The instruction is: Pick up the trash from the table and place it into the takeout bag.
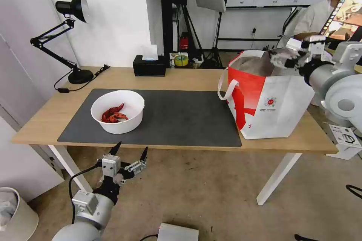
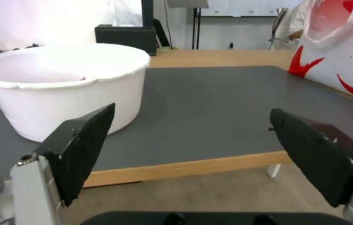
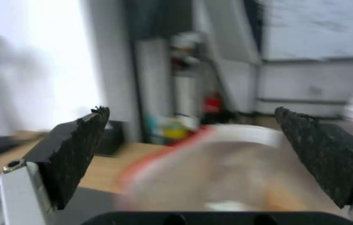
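Observation:
A white round bowl (image 1: 124, 124) holding red crayfish shells (image 1: 113, 114) stands on the left part of the dark grey mat (image 1: 181, 120) on the light-wood table (image 1: 188, 79). The red-and-white takeout bag (image 1: 271, 109) stands open at the table's right end. My left gripper (image 1: 130, 150) hangs open just above and in front of the table's front edge, pointing at the bowl (image 2: 63, 90). My right gripper (image 1: 285, 59) hovers over the bag's mouth, open with nothing between its fingers (image 3: 80, 147); the bag (image 3: 209, 168) lies blurred beneath it.
A black desk lamp (image 1: 71, 37) stands at the table's back left and a black tissue box (image 1: 149, 66) at the back middle. A pale round bin (image 1: 15, 214) sits on the floor at lower left. Light stands and a seated person are behind the table.

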